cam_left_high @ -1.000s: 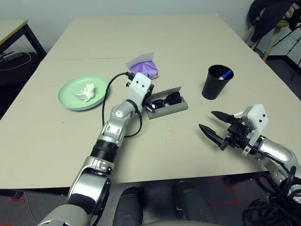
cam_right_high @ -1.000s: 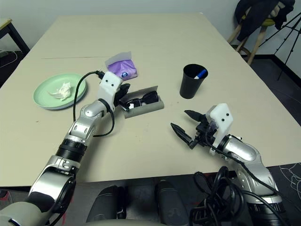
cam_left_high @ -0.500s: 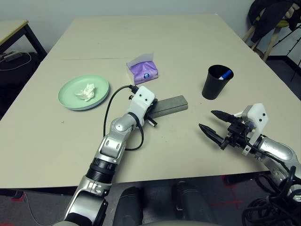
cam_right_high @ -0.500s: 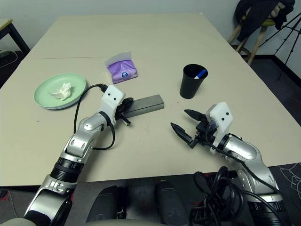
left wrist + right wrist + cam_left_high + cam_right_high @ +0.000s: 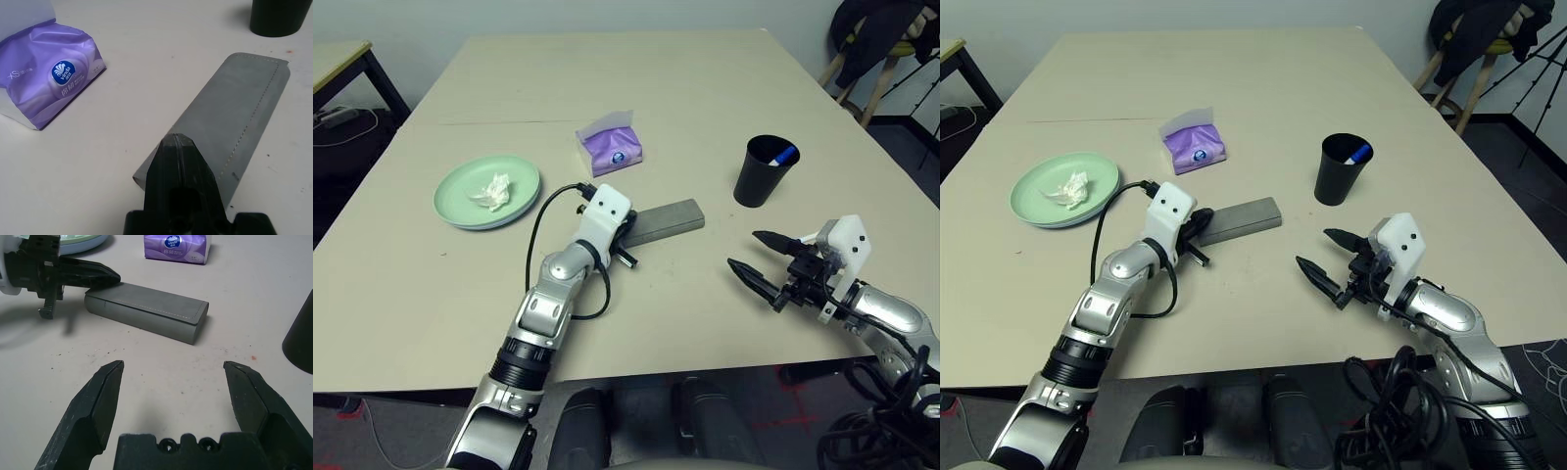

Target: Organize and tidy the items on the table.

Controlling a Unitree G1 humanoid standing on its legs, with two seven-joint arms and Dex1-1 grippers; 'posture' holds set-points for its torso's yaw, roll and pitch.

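Observation:
The grey glasses case [image 5: 664,219] lies closed on the table [image 5: 656,88], near the middle. My left gripper [image 5: 631,232] is shut, its tip [image 5: 178,140] over the case's left end, holding nothing. My right gripper [image 5: 744,249] hovers open at the near right, fingers wide apart [image 5: 173,364], pointing toward the case [image 5: 146,311]. A purple tissue pack [image 5: 612,147] sits just beyond the case. To the left, a mint-green plate [image 5: 450,208] holds a crumpled white tissue wad [image 5: 493,190]. A black cup [image 5: 762,176] with a blue-capped pen [image 5: 784,155] stands at the right.
A smaller black-legged desk [image 5: 337,54] stands off the far left corner. A chair draped with dark clothing [image 5: 876,34] and a tripod [image 5: 1540,59] stand off the far right. Cables [image 5: 1400,401] hang below my right arm.
A second ago the case lay open with black sunglasses inside; it is now closed. My left gripper has come down with the lid at the case's left end. The right arm is unmoved.

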